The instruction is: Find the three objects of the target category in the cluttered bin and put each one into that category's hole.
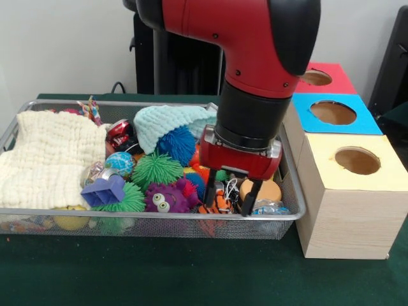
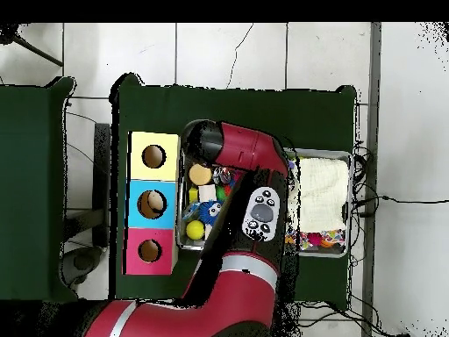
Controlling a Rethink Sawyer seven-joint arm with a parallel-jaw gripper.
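Observation:
My gripper (image 1: 229, 196) hangs low at the right end of the wire bin (image 1: 290, 213), open, its two dark fingers (image 1: 249, 199) spread. Between and just below them lies a small orange-and-white toy (image 1: 218, 204); whether the fingers touch it I cannot tell. Around it sit a purple spiky ball with eyes (image 1: 167, 197), green spiky balls (image 1: 156, 169), a blue spiky ball (image 1: 177, 144) and a tan round piece (image 1: 270, 190). To the right stand three boxes with round holes: yellow (image 1: 357, 160), blue (image 1: 333, 113), red (image 1: 316, 78). In the overhead view the arm (image 2: 250, 175) hides the gripper.
A cream blanket (image 1: 48, 156) fills the bin's left part, with a teal knitted cap (image 1: 169, 121), a red can (image 1: 119, 132), a globe ball (image 1: 120, 164) and a purple block (image 1: 104, 190) nearby. The overhead view shows the boxes (image 2: 153, 204) left of the bin and a yellow ball (image 2: 195, 230).

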